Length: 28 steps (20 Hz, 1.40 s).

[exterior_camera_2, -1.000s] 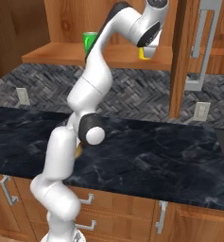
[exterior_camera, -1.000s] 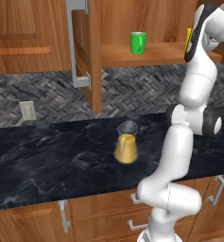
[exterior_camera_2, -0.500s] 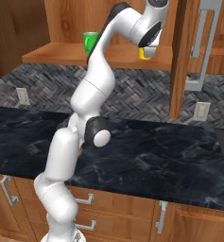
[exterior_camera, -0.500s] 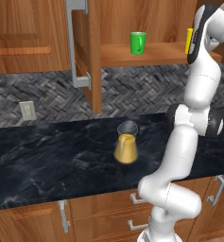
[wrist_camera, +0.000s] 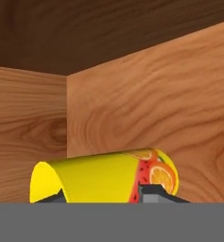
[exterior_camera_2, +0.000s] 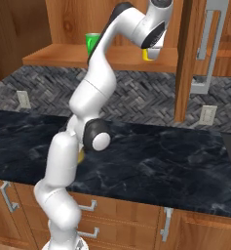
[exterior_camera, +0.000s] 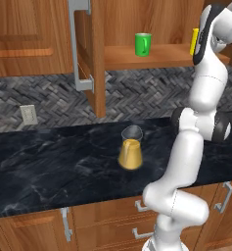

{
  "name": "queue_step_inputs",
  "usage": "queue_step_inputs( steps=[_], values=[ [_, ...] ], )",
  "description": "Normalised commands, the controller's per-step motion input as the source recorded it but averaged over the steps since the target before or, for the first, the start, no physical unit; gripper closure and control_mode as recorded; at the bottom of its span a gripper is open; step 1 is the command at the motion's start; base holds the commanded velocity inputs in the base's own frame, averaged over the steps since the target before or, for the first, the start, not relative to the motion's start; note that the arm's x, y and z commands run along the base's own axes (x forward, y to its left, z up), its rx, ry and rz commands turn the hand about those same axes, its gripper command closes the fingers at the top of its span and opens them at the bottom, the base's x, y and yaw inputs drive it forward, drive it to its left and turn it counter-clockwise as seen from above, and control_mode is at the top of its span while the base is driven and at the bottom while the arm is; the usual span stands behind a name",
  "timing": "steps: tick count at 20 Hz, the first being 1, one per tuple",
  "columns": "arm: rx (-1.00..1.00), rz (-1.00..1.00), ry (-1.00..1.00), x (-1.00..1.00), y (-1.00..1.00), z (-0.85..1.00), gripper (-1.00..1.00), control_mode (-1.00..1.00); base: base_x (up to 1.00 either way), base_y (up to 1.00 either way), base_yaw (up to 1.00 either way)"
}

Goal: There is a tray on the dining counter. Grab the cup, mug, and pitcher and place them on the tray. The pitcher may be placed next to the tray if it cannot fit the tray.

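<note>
A black, white-veined table point(exterior_camera: 49, 166) runs under wooden cabinets and a grey herringbone backsplash point(exterior_camera: 44, 100). On it stands the amber cone-shaped pitcher point(exterior_camera: 130, 153) with its greyish clear neck. On the open shelf point(exterior_camera: 137, 57) above, the green mug point(exterior_camera: 143, 44) sits left of the yellow cup point(wrist_camera: 104, 177) (orange and watermelon print on its side). The fingers point(wrist_camera: 101, 197) flank the cup, but whether they grip it I cannot tell; their tips are mostly cut off.
</note>
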Motion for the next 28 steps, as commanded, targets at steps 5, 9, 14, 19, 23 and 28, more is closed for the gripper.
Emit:
queue_step_inputs(
  steps=[5, 9, 14, 19, 23, 28],
  values=[
    [0.00, 0.00, 0.00, 0.00, 0.00, 0.00, 1.00, -1.00, 0.00, 0.00, 0.00],
    [0.00, 0.00, 0.02, -0.02, 0.00, -0.02, 1.00, -1.00, 0.00, 0.00, 0.00],
    [0.00, 0.03, 0.13, -0.35, 0.00, -0.35, 1.00, -1.00, 0.00, 0.00, 0.00],
    [0.00, 0.05, 0.15, -0.45, 0.00, -0.30, 1.00, -1.00, 0.00, 0.00, 0.00],
    [0.00, 0.00, 0.03, -0.62, 0.11, -0.21, 1.00, -1.00, 0.00, 0.00, 0.00],
    [0.00, 0.00, -0.01, -0.71, 0.40, -0.07, 1.00, -1.00, 0.00, 0.00, 0.00]
  ],
)
